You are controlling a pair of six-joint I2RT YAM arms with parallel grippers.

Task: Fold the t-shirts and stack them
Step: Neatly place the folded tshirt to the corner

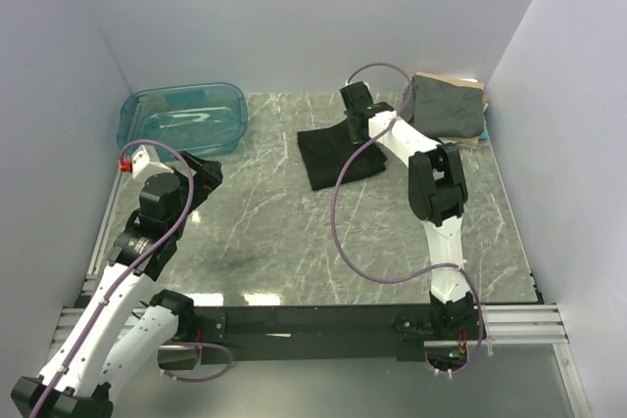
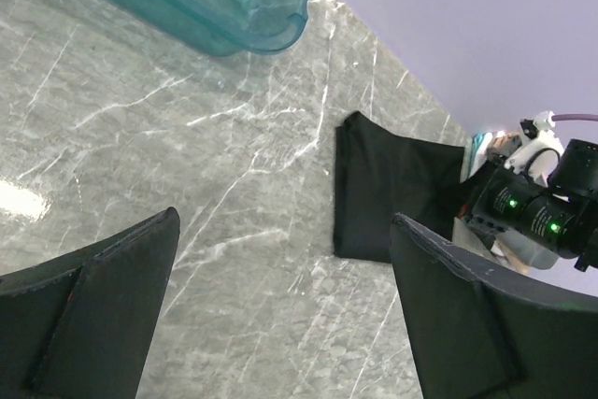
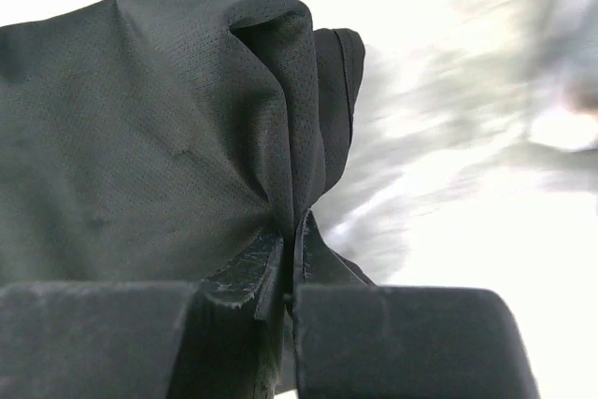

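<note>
There it is: the right claw [image 3: 291, 251] is pinched tight on the black t-shirt [image 1: 338, 156], with cloth bunched between its fingers at the shirt's edge. That shirt lies folded on the bench [image 1: 294, 242], well to the right of the teal bin [image 1: 181, 119]. Farther right of the bin, the grey-green t-shirt [image 1: 449, 105] tops a pile, tan peeking out beneath. Folding looks done; carrying the black one onto the pile remains, I'd say. Meanwhile the left claw [image 2: 285, 306] hangs wide apart and empty, just in front of the bin. Only the right wrist view shows the pinch up close, and only the top view shows the whole pile.
</note>
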